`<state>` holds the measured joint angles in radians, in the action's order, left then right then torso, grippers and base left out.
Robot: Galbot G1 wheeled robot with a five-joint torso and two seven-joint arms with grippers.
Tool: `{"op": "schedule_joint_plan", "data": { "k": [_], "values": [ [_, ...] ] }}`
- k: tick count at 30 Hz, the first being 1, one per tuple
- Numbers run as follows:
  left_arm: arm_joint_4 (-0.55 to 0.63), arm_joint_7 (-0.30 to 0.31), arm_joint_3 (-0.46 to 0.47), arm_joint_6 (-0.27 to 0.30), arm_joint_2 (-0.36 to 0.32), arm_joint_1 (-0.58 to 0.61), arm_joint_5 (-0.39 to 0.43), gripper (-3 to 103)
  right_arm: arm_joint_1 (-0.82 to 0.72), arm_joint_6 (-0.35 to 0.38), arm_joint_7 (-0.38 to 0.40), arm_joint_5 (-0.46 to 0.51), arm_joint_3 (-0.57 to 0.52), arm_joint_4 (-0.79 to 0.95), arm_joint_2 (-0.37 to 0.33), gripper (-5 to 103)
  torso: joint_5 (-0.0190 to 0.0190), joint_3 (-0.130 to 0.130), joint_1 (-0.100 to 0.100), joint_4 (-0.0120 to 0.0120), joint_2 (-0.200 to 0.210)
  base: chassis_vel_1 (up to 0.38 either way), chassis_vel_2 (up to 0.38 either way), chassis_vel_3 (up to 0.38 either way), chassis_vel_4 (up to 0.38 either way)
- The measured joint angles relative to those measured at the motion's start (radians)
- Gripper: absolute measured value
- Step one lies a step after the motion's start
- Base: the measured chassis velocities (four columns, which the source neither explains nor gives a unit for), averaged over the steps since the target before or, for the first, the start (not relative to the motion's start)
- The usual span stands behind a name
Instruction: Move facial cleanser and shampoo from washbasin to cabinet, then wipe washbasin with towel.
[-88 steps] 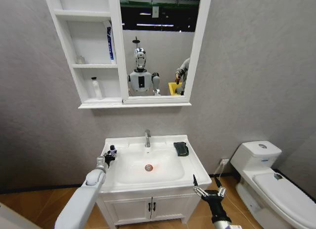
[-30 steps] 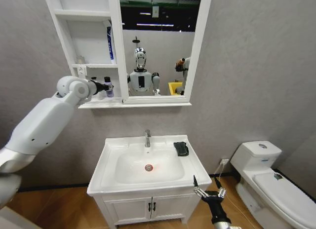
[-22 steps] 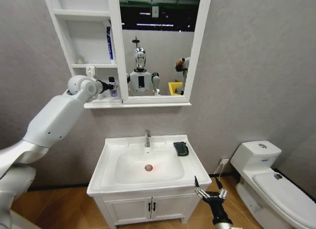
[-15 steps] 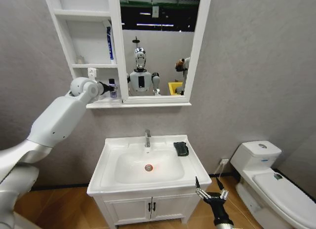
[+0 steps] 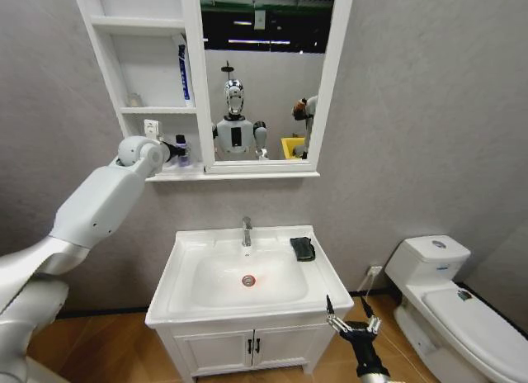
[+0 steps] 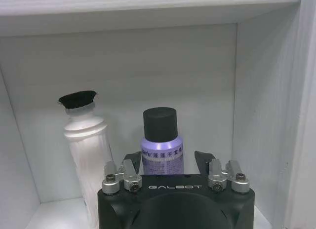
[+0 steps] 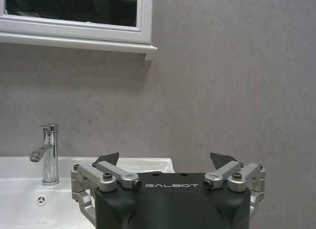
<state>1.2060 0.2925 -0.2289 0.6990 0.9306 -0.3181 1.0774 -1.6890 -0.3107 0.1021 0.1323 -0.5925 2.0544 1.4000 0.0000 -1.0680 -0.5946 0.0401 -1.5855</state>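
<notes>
My left gripper (image 5: 175, 150) is raised into the lowest compartment of the white wall cabinet (image 5: 107, 61). It is opening around a small purple shampoo bottle (image 6: 162, 152) with a black cap, standing upright; the bottle's base is hidden behind the gripper (image 6: 168, 160). Beside it stands the white facial cleanser tube (image 6: 88, 140) with a black cap. The dark folded towel (image 5: 303, 248) lies on the back right corner of the washbasin (image 5: 186, 296). My right gripper (image 5: 345, 305) hangs open and idle by the washbasin's front right corner, also in the right wrist view (image 7: 165, 160).
A chrome faucet (image 5: 246, 231) stands at the back of the bowl. A blue tube (image 5: 184, 72) and a small glass item (image 5: 134, 100) sit in the middle compartment. The framed mirror (image 5: 264, 69) adjoins the shelves. A white toilet (image 5: 445, 292) stands to the right.
My left arm lifted the purple bottle from the washbasin's left rim up into the cabinet's lowest compartment, settling slightly leftward beside the white tube. The right arm barely moved.
</notes>
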Motion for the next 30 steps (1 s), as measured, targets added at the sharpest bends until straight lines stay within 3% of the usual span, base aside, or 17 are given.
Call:
{"op": "schedule_joint_plan", "data": {
  "k": [3,7,8,15,17,18,20,21,23,24,25,26,29,30],
  "values": [
    [0.059,0.013,0.024,0.007,-0.041,0.031,0.044,82,0.004,0.002,0.0,-0.005,0.005,0.002,0.004,100,0.0,0.0,0.0,-0.0003,0.0,0.0,0.0,0.0,0.0],
    [0.091,0.017,0.039,0.01,-0.065,0.048,0.06,87,0.004,0.003,0.0,-0.008,0.009,0.003,0.005,100,-0.0001,0.0,0.0,-0.0001,0.0,0.0,0.0,0.0,0.0],
    [0.127,0.019,0.064,0.012,-0.091,0.07,0.078,97,0.005,0.004,0.0,-0.01,0.012,0.003,0.007,100,0.0,0.0,0.0,0.0,0.0,0.0,0.0,0.0,0.0],
    [0.33,0.005,0.22,-0.019,-0.204,0.228,0.166,100,0.004,0.019,0.0,-0.013,0.014,0.016,0.009,100,0.0,0.0,0.0,-0.0001,0.0,0.0,0.0,0.0,0.0],
    [0.46,-0.048,0.297,-0.069,-0.286,0.364,0.166,100,0.007,0.026,0.0,-0.011,0.014,0.018,0.007,100,-0.0006,0.0,0.0,-0.0003,0.0,0.0,0.0,0.0,0.0],
    [0.46,-0.048,0.297,-0.069,-0.286,0.364,0.166,100,0.007,0.026,0.0,-0.011,0.014,0.018,0.007,100,-0.0006,0.0,0.0,-0.0003,0.0,0.0,0.0,0.0,0.0],
    [0.63,-0.098,0.396,-0.177,-0.382,0.541,0.058,100,0.024,0.034,0.0,-0.007,0.02,0.017,0.007,100,-0.0002,0.0,0.0,-0.0001,0.0,0.0,0.0,0.0,0.0],
    [0.63,-0.098,0.396,-0.177,-0.382,0.541,0.058,100,0.024,0.034,0.0,-0.007,0.02,0.017,0.007,100,-0.0002,0.0,0.0,-0.0001,0.0,0.0,0.0,0.0,0.0],
    [0.732,-0.092,0.553,-0.227,-0.422,0.753,-0.08,100,0.036,0.053,0.0,0.0,0.024,0.015,0.007,100,0.0011,0.0,0.0,-0.0006,0.0,0.0,0.0,0.0,0.0],
    [0.732,-0.092,0.553,-0.227,-0.422,0.753,-0.08,100,0.036,0.053,0.0,0.0,0.024,0.015,0.007,100,0.0011,0.0,0.0,-0.0006,0.0,0.0,0.0,0.0,0.0],
    [0.768,-0.1,0.667,-0.244,-0.415,0.915,-0.188,100,0.037,0.07,0.002,0.003,0.025,0.015,0.009,100,-0.0009,0.0,0.0,-0.0005,0.0,0.0,0.0,0.0,0.0],
    [0.768,-0.1,0.667,-0.244,-0.415,0.915,-0.188,100,0.037,0.07,0.002,0.003,0.025,0.015,0.009,100,-0.0009,0.0,0.0,-0.0005,0.0,0.0,0.0,0.0,0.0],
    [0.846,-0.149,0.96,-0.266,-0.319,1.298,-0.304,100,0.046,0.097,0.01,0.01,0.017,0.017,0.008,100,0.0003,0.0,0.0,0.0003,0.0,0.0,0.0,0.0,0.0],
    [0.846,-0.149,0.96,-0.266,-0.319,1.298,-0.304,100,0.046,0.097,0.01,0.01,0.017,0.017,0.008,100,0.0003,0.0,0.0,0.0003,0.0,0.0,0.0,0.0,0.0]
  ]
}}
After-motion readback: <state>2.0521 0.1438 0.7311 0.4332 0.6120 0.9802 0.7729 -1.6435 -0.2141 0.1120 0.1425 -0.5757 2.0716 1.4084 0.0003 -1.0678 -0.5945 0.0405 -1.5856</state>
